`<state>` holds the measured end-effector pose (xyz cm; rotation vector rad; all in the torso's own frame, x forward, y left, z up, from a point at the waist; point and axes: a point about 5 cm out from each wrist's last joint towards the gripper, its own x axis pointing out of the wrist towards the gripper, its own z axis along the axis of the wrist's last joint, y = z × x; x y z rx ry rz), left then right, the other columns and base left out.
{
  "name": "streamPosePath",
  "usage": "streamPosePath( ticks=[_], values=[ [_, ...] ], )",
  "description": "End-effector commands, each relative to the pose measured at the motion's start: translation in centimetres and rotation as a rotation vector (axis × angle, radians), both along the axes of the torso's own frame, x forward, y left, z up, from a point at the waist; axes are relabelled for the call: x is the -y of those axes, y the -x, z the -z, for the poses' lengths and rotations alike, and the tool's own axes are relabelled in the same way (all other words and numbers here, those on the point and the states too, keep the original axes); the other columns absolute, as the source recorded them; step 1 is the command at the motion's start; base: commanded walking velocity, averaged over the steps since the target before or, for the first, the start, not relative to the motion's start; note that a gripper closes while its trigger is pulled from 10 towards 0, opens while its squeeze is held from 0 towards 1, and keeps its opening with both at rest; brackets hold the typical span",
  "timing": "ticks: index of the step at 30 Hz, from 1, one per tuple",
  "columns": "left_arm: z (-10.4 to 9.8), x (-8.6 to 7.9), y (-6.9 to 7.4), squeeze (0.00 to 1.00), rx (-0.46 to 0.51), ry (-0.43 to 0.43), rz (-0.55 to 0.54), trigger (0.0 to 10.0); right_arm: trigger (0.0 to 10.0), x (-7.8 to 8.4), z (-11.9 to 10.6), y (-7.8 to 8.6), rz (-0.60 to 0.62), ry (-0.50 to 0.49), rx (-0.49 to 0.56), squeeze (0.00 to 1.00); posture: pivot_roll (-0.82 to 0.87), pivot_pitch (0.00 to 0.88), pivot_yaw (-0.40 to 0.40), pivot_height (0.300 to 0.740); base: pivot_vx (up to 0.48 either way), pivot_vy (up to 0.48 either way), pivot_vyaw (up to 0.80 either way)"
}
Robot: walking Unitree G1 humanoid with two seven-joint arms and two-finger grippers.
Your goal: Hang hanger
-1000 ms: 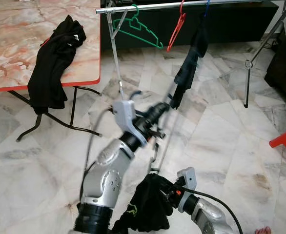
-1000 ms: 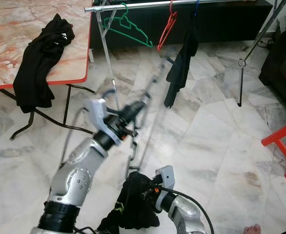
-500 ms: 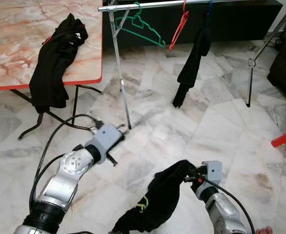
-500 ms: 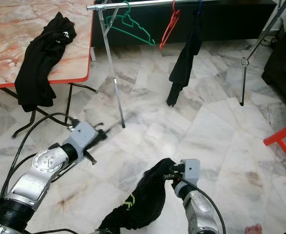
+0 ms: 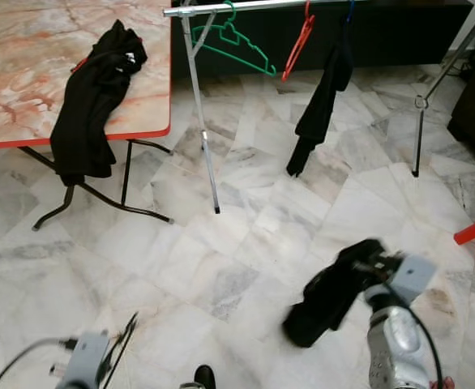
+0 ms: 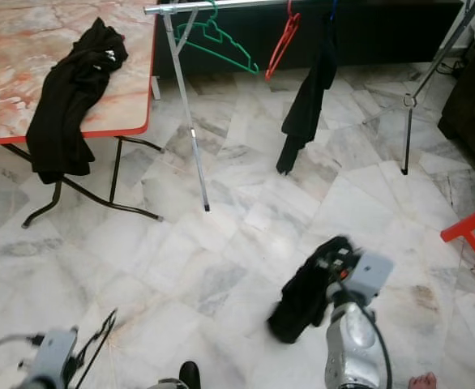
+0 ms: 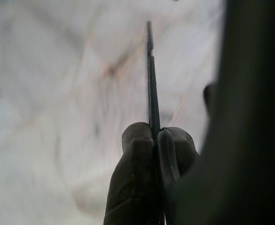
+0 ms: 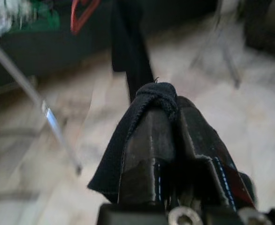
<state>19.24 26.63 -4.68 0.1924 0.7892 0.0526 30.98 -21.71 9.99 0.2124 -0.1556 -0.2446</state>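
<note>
You had the pale veined marble floor [image 5: 246, 243] in front of you, with the marble-patterned folding table with its red edge [image 5: 27, 73] off to your left and a crumpled black garment [image 5: 92, 97] draped over its corner. Across the top ran the silver metal clothes rail [image 5: 246, 6], already carrying a green plastic hanger [image 5: 233, 44], a red plastic hanger [image 5: 296, 44] and a long black garment on a blue hook [image 5: 318, 105].

Your right gripper [image 8: 168, 110] was clamped on a bunch of black cloth [image 5: 331, 296], which drooped low over the floor, well short of the rail. Your left gripper [image 7: 156, 140] was well above the floor at your left, its fingers pressed together on a thin black wire hanger [image 5: 116, 350], seen edge-on in the left wrist view.

As I judged it, you were early in the job: hanger and cloth were each in a separate gripper and well apart. Whether the cloth had to go onto that wire I could not tell; either way, lifting the hanger up and hooking it over the rail was all left to do.
</note>
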Motion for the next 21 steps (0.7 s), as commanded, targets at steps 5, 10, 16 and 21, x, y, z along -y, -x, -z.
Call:
streamPosePath(
  ticks=[5, 10, 16, 21],
  values=[
    [3.0, 0.3, 4.4, 0.0, -0.182, 0.023, -0.063, 10.0, 10.0, -0.9, -1.9, 0.0, 0.075, 0.005, 0.038, 0.0, 0.06, 0.125, 0.012, 0.74, 0.0, 0.0, 0.0],
    [3.3, 0.5, 4.6, 0.0, -0.201, 0.027, -0.071, 10.0, 10.0, -1.2, -3.1, 0.0, 0.081, 0.006, 0.077, 0.0, 0.03, 0.104, 0.028, 0.74, 0.0, 0.0, 0.0],
    [3.1, 0.9, 3.7, 0.0, -0.185, -0.002, -0.025, 10.0, 10.0, -0.8, -3.4, 0.8, 0.122, 0.017, 0.06, 0.0, 0.03, 0.082, 0.032, 0.74, 0.0, 0.0, 0.0],
    [3.2, 0.9, 3.8, 0.0, -0.194, 0.02, -0.054, 10.0, 10.0, -0.4, -2.3, 1.5, 0.162, 0.02, 0.014, 0.0, 0.02, 0.031, 0.048, 0.74, 0.0, 0.0, 0.0]
  ],
)
